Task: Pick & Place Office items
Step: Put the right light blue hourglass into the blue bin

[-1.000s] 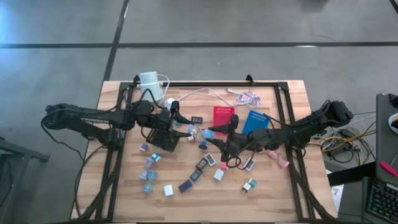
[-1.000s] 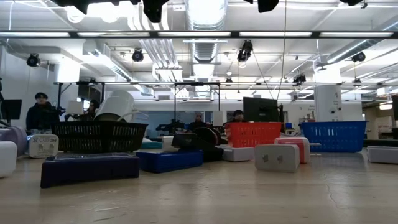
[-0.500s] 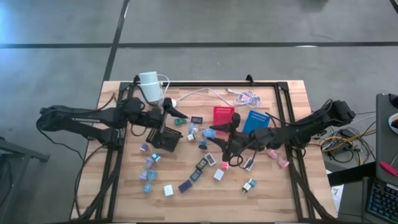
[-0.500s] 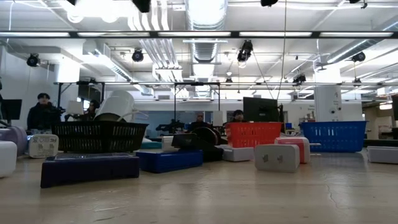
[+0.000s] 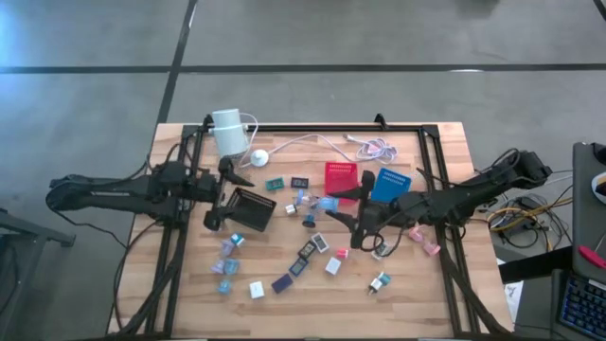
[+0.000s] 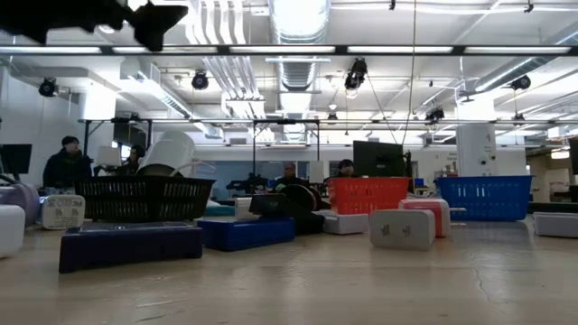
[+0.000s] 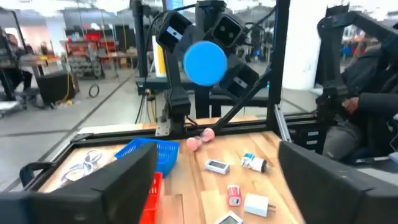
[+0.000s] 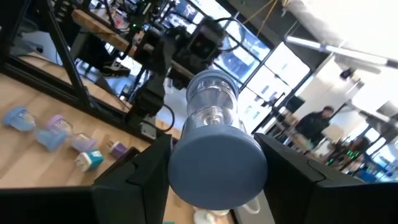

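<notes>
Two dozen or so tiny office items (image 5: 308, 251) lie scattered on the wooden table (image 5: 445, 303) from above. The left gripper (image 5: 222, 196) hangs wide and empty beside the flat black tray (image 5: 251, 210). The right gripper (image 5: 348, 216) sits just short of the flat red tray (image 5: 339, 178) and flat blue tray (image 5: 388, 185).

Low view: only a dark arm part up top; the black mesh basket (image 6: 144, 197) blocks that side.

Left wrist: fingers well apart, nothing between.

Right wrist: jaws pinch a blue round-capped clear piece (image 8: 214, 155). I'd say carry it level and lower it fully inside a tray before letting go; the loose white cable (image 5: 379, 147) and nearby pieces could snag
</notes>
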